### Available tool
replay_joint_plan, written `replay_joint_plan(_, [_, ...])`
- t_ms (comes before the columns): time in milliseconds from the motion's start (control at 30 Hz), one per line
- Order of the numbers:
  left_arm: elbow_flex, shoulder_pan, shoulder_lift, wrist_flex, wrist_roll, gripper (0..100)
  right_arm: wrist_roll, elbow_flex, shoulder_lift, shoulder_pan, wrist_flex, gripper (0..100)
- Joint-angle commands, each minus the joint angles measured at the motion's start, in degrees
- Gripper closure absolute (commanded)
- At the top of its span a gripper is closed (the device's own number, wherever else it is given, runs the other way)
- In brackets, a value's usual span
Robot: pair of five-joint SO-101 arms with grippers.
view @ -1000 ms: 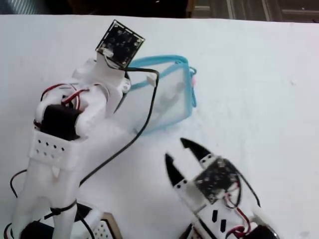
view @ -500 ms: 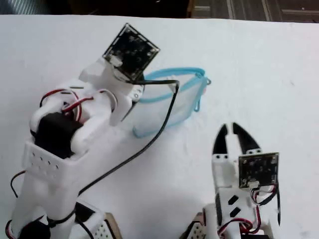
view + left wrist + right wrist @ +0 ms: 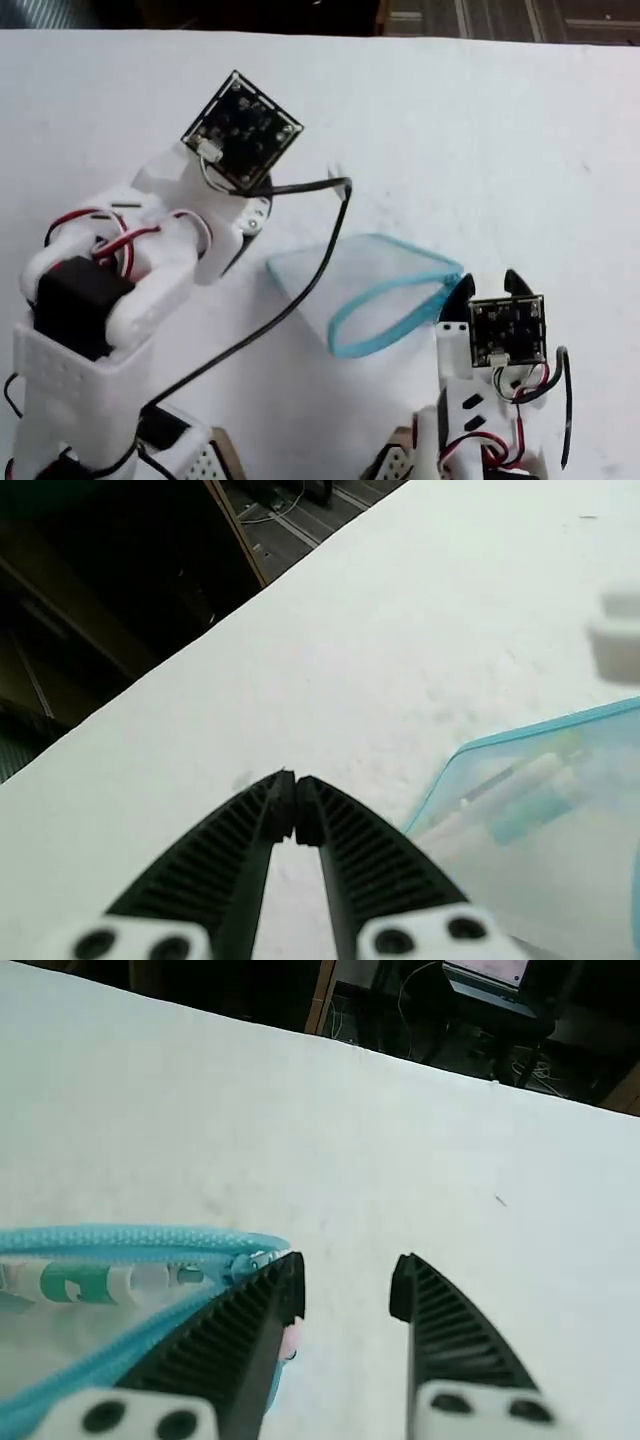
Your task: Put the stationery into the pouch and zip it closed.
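Currently the loading step appears complete and the zipping step is in hand. The pouch point(image 3: 365, 275) lies flat on the worktop point(image 3: 520, 130) between the two arms, its blue zipper mouth gaping open, with stationery point(image 3: 520, 780) visible through the clear wall. The right gripper point(image 3: 347, 1268) stands at the zipper's end, fingers spread apart and holding nothing; one finger sits just beside the zipper slider point(image 3: 250, 1258). The left gripper point(image 3: 291, 806) is near the pouch's opposite corner with its fingers pressed together, empty. The next move likely calls for the right fingers to close on the slider or its pull and draw it along the track, while the left arm pins the pouch so that it does not slide. A small pink piece by the right finger, possibly the pull tab, is mostly covered. The number of items inside cannot be made out, and a black cable point(image 3: 300, 290) crosses the pouch's corner in the high view.
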Motion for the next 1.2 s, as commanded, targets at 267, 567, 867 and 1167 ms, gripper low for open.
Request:
replay_joint_plan(267, [-2.2, 1.5, -0.9, 6.7, 0.5, 98, 1.7, -0.3, 0.9, -11.1, 0.1, 84.1])
replay_joint_plan(567, [-4.0, 9.2, -4.2, 16.0, 0.8, 89, 5.3, 2.0, 2.7, -13.1, -1.1, 84.0])
replay_joint_plan(867, [-6.8, 7.1, -13.0, 16.1, 0.9, 82, 4.8, -1.8, 19.4, -24.5, -4.9, 84.0])
replay_joint_plan(1167, [7.7, -7.2, -13.4, 15.7, 0.4, 82, 10.5, -10.7, 33.3, -17.3, -0.1, 84.0])
